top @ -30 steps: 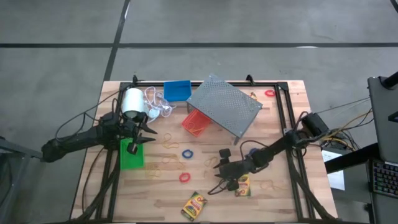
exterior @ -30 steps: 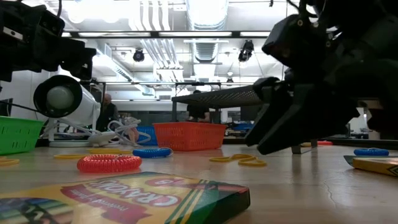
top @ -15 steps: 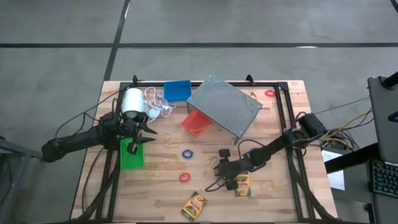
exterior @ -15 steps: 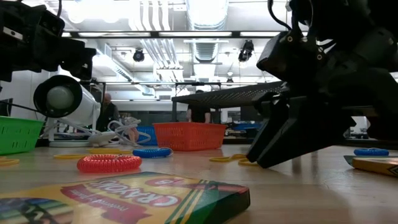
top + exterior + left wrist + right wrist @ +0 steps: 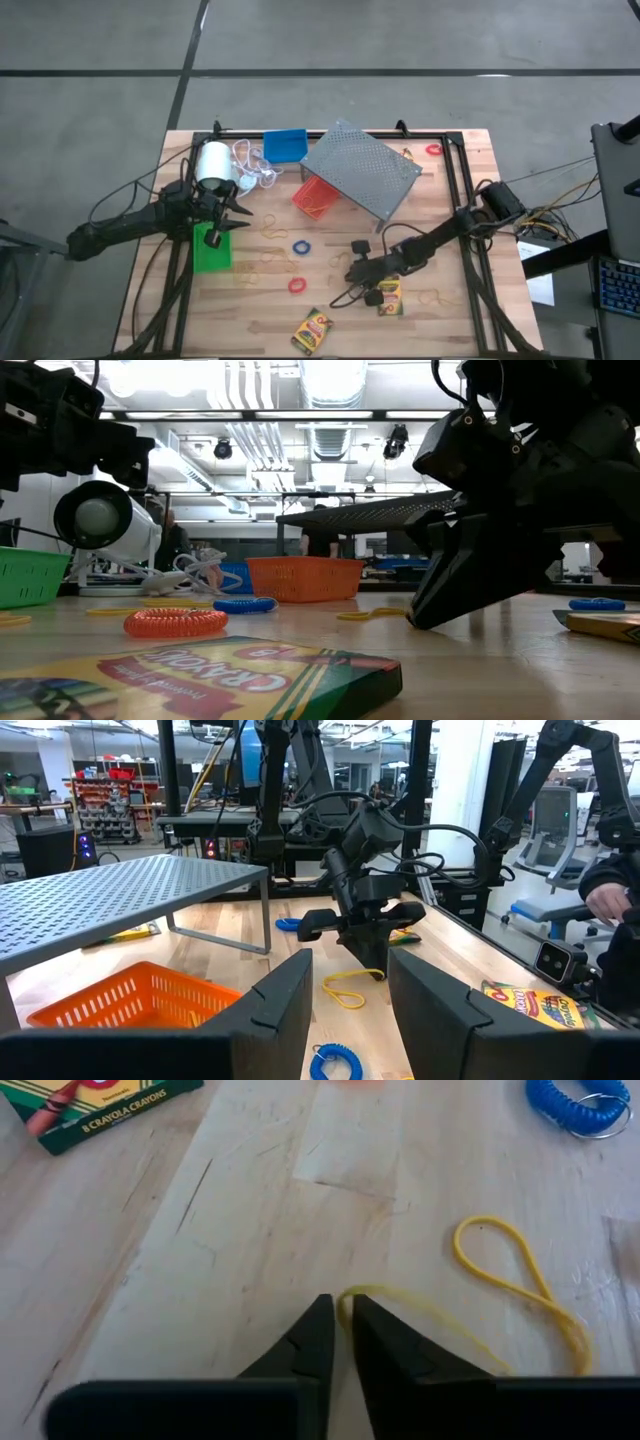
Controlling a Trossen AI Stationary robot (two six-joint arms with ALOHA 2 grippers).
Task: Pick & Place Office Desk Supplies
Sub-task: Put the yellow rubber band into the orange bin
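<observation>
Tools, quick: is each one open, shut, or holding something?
Left tool: open, empty, above the green bin.
Right tool: shut on the yellow band on the table.

- Crayon box (image 5: 100, 1105) in the right wrist view is cut off by the frame edge, only its lower strip showing.
- Blue ring band (image 5: 580, 1105) is clipped at the edge too.
- Yellow band (image 5: 500, 1295) vanishes between the right gripper (image 5: 338, 1325) tips; pinched or not, can't tell.
- Green bin (image 5: 25, 575) is sliced by the low view's edge.

Crayon box (image 5: 312, 331) flat at near edge (second box (image 5: 390, 297) right); red ring (image 5: 297, 286) just beyond the first.
</observation>
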